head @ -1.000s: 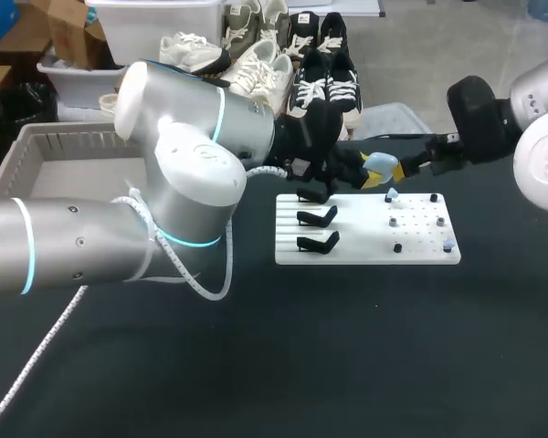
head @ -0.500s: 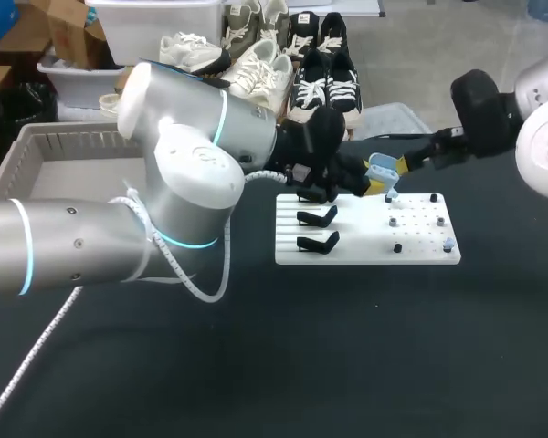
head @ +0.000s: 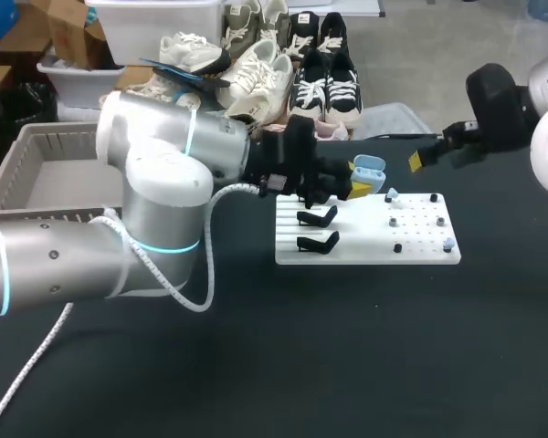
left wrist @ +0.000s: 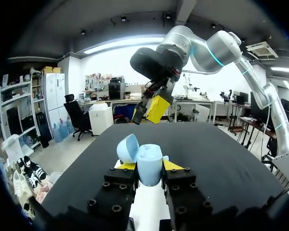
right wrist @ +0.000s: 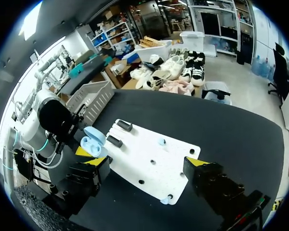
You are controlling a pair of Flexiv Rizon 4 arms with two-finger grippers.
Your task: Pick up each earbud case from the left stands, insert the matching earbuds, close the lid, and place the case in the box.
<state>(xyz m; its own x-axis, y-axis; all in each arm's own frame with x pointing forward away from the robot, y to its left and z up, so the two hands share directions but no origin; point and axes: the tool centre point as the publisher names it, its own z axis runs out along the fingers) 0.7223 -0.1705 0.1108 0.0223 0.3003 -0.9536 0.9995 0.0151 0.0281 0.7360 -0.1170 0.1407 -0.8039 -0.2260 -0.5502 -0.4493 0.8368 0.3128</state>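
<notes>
The light blue earbud case (head: 367,172) is held up in the air with its lid open, just above the far edge of the white board (head: 365,242). It is gripped from two sides by the left gripper (left wrist: 149,166), so this claw is closed on it. The right gripper (right wrist: 144,163) is held wide open with nothing in it, close to the case, over the far right part of the black table (head: 347,347). Black stands (head: 317,217) are seen on the board's left part. A light blue earbud (head: 392,194) is set on its right part. A grey box (head: 36,151) is seen by the table's far left corner.
</notes>
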